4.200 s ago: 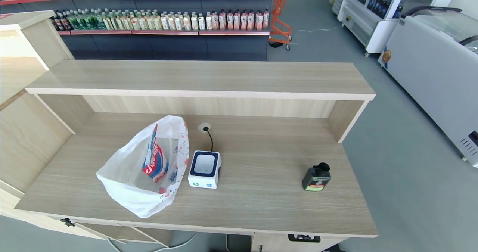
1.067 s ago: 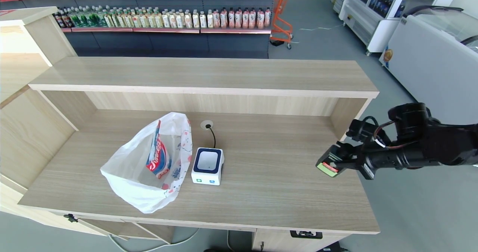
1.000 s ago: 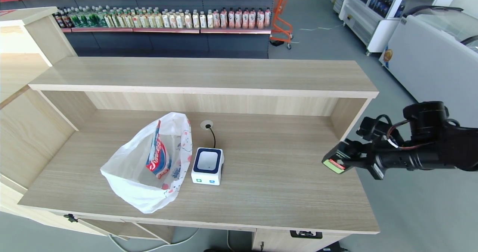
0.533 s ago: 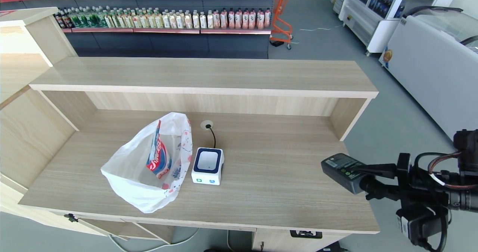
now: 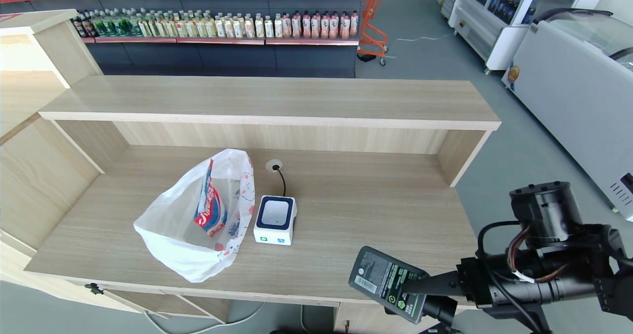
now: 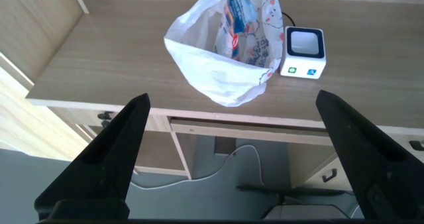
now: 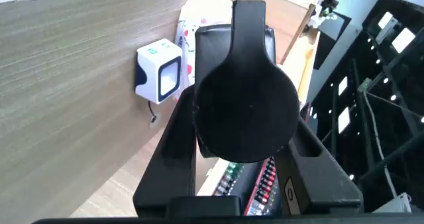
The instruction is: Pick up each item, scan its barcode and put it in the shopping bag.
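Observation:
My right gripper (image 5: pixel 429 294) is shut on a dark bottle (image 5: pixel 388 283) and holds it on its side over the counter's front edge, right of centre, its printed back label facing up. In the right wrist view the bottle's black cap (image 7: pixel 244 111) sits between the fingers (image 7: pixel 167 159). A white scanner (image 5: pixel 274 220) with a dark window stands mid-counter, its cable running back. Left of it lies the white shopping bag (image 5: pixel 198 215), mouth open, a red-and-blue packet (image 5: pixel 210 208) inside. My left gripper (image 6: pixel 232 103) hangs open off the counter's front, with the bag (image 6: pixel 222 55) and scanner (image 6: pixel 303 50) beyond.
The wooden counter (image 5: pixel 346 215) has a raised shelf (image 5: pixel 267 99) at the back and side walls left and right. Bare counter lies between the scanner and the right wall. Drawers (image 6: pixel 252 134) sit under the front edge.
My right arm carried the bottle from the counter's right edge down and left to the front edge. The bottle turned so that its back label faces up. Bag and scanner stayed put.

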{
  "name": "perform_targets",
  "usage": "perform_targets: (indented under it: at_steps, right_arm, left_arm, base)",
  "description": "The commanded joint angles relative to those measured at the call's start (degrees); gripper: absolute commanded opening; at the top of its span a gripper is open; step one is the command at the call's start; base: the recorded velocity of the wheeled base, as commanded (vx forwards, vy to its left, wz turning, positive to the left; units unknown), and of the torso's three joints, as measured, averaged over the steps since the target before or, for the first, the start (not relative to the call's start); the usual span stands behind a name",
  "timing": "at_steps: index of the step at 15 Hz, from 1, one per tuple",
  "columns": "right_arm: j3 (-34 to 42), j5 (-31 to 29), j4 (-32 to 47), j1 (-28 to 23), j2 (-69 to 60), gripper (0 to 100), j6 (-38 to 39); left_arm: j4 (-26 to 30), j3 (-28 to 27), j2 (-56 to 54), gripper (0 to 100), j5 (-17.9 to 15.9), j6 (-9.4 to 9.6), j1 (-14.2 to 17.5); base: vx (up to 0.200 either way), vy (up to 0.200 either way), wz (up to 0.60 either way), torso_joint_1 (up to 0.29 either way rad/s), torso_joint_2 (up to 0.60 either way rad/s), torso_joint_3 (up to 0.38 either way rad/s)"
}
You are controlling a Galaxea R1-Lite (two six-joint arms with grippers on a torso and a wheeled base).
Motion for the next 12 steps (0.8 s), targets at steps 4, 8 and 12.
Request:
perform_targets:
  at_steps: [4,8,12]
  right_arm:
    - [-1.15,2.53,-1.35,5.59,2.08,0,-1.18]
    - [-3.43,2.53,-4.08,5.50,2.26,0,-0.83]
    - [-3.70,2.53,-6.19,4.62,2.70,0,-0.65]
  left_arm:
    - [0.00,0.00,-0.02,100,0.01,0.00,0.00]
    - [0.00,0.00,-0.02,100,0.01,0.00,0.00]
    - [0.00,0.00,-0.02,100,0.01,0.00,0.00]
  base:
    - [0.000,0.000,0.00,0.000,0.00,0.000]
    - [0.000,0.000,0.00,0.000,0.00,0.000]
    - [0.000,0.000,0.00,0.000,0.00,0.000]
